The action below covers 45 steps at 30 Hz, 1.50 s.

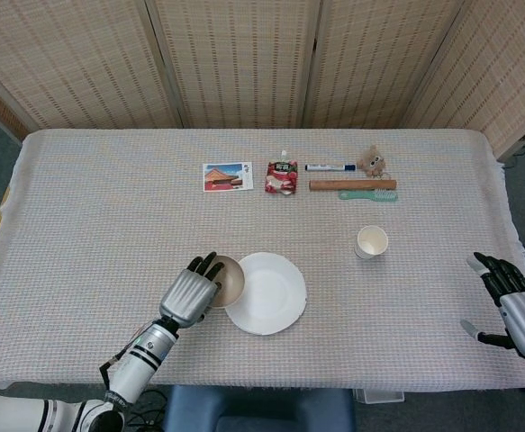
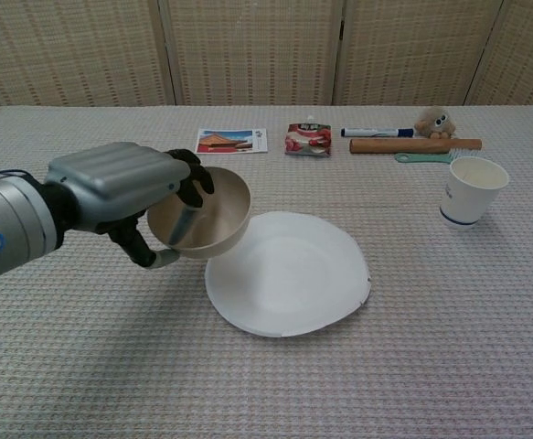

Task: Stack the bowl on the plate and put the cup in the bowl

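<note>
1. While the dark fingers [image 2: 189, 179] of the left hand [image 2: 120, 187] hook over the near-left rim of the bowl [image 2: 204, 215], with the thumb under its outer wall, the bowl hangs tilted above the surface [image 2: 83, 347], its mouth tipped toward the left.
2. Seen from the head view, the bowl overlaps the left edge of the plate [image 2: 289, 273]; it is not yet centred over it and looks clear of it.
3. The bowl appears stiff, smooth and light, so a rim pinch carries it, but that smooth wall could slip or swing if the hold loosens. Levelling it before release seems wise.
4. The plate looks thin and light, with a slightly uneven edge; a bowl set down off-centre could tip or shove it, so the bowl wants lowering onto the flat middle.
5. The cup [image 2: 470, 190] stands upright, well apart to the right. It looks like thin paper, easily crushed, best taken around its wall with a soft grip.
6. The right hand [image 1: 517, 309] holds nothing, fingers spread, at the surface's right edge, near the cup's side.
7. Along the far side lie a postcard [image 2: 230, 140], a snack pouch [image 2: 308, 139], a marker [image 2: 377, 132], a wooden stick [image 2: 414, 144], a green brush [image 2: 423, 156] and a small plush toy [image 2: 434, 122], all away from the work.
</note>
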{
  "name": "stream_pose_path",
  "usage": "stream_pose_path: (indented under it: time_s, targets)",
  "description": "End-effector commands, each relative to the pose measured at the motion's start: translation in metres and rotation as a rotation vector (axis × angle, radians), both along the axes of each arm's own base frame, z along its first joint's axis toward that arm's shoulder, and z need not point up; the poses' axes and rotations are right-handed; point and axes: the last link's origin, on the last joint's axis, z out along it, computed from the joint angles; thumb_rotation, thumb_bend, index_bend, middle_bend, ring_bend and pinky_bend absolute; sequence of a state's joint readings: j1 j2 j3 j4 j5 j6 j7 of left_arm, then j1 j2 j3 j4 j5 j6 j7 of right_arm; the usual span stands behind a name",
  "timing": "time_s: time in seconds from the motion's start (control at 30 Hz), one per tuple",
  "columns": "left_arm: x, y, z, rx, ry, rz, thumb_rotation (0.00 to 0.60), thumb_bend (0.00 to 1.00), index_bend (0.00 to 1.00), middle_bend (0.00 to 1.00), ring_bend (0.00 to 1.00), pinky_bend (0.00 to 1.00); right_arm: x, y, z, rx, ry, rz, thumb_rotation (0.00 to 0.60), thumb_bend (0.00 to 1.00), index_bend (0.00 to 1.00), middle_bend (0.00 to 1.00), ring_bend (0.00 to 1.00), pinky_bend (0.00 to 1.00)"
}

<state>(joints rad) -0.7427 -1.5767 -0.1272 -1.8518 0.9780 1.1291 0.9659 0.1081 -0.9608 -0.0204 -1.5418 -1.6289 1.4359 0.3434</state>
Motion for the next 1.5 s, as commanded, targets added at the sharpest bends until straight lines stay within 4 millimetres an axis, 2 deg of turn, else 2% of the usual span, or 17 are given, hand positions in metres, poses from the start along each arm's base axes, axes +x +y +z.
stream_pose_path:
  time_s: [0.03,0.77,1.1,1.5]
  targets:
    - [0.008,0.003,-0.009,-0.010,0.007,-0.008,0.600,0.37,0.66,0.21,0.00,0.19,-0.004,0.001,0.004,0.003,-0.006,-0.007,0.600,0.23,0.00,0.00,0.00,0.00]
    - [0.071,0.002,-0.059,-0.045,0.068,-0.054,0.600,0.37,0.67,0.22,0.00,0.19,-0.022,-0.003,0.023,0.053,-0.117,-0.027,0.600,0.23,0.00,0.00,0.00,0.00]
    - [0.071,0.000,-0.065,-0.056,0.098,-0.050,0.600,0.37,0.67,0.23,0.00,0.19,-0.021,0.004,0.026,0.040,-0.126,-0.012,0.600,0.23,0.00,0.00,0.00,0.00]
    - [0.064,0.001,-0.068,-0.078,0.116,-0.035,0.600,0.37,0.66,0.23,0.00,0.19,-0.022,0.003,0.027,0.037,-0.125,-0.014,0.600,0.23,0.00,0.00,0.00,0.00]
